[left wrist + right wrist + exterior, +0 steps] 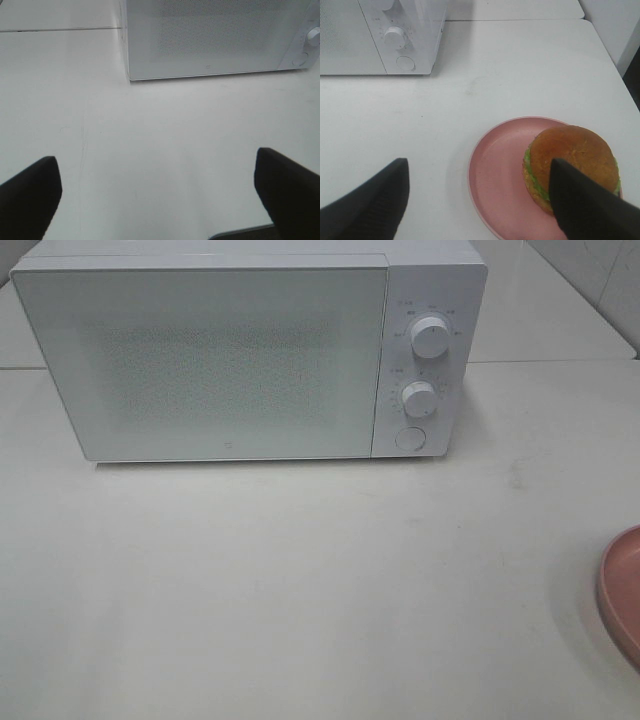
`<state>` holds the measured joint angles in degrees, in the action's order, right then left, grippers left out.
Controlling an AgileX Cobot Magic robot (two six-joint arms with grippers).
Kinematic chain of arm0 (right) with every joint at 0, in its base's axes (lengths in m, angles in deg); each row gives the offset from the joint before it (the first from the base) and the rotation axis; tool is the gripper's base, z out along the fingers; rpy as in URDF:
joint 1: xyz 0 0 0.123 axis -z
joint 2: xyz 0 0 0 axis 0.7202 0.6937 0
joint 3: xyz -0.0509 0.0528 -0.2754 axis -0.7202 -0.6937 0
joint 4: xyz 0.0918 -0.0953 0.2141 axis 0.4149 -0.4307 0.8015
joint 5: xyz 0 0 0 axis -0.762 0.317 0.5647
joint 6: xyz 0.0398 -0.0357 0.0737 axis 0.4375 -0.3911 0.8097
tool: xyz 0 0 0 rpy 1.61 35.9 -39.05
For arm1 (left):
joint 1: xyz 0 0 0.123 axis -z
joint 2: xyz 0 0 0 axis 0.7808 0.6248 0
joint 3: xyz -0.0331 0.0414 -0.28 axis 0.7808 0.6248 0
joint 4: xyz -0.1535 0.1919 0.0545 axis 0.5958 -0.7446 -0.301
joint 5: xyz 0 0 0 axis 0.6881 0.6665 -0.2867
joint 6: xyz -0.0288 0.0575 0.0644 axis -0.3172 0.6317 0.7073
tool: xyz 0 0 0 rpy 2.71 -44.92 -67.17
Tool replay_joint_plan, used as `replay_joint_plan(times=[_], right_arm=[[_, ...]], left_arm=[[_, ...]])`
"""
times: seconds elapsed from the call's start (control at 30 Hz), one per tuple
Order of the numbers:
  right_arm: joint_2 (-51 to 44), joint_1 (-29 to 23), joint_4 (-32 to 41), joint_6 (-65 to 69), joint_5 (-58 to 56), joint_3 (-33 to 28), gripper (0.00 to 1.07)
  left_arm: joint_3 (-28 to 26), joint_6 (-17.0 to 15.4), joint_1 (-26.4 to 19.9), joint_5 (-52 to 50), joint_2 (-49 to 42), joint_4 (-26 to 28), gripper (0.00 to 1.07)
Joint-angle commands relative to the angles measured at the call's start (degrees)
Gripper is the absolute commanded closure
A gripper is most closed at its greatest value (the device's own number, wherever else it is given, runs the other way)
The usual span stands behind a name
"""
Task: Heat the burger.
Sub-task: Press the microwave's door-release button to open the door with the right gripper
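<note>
The burger, golden bun over green lettuce, lies on a pink plate in the right wrist view. My right gripper hovers open near it, one finger overlapping the bun's edge, nothing between the jaws. Only the plate's rim shows in the exterior high view, at the right edge; the burger is out of that view. The white microwave stands at the back with its door shut. My left gripper is open over bare table in front of the microwave.
Two round knobs and a round button sit on the microwave's right panel. The white table spreads in front of it. A wall rises at the far right.
</note>
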<state>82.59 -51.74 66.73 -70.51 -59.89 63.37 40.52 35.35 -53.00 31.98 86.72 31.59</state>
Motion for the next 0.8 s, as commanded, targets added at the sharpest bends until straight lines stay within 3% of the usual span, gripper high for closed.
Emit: replay_joint_plan(times=[0.03, 0.57, 0.8], right_arm=[[-1.60, 0.06, -0.17, 0.17, 0.23, -0.06, 0.33], [-1.60, 0.06, -0.06, 0.17, 0.63, 0.17, 0.33], [-0.11, 0.06, -0.06, 0.17, 5.84, 2.18, 0.33]], left_arm=[[0.11, 0.06, -0.11, 0.34, -0.92, -0.06, 0.08], [0.11, 0.06, -0.11, 0.34, -0.92, -0.06, 0.08], [0.11, 0.06, -0.11, 0.34, -0.92, -0.06, 0.08]])
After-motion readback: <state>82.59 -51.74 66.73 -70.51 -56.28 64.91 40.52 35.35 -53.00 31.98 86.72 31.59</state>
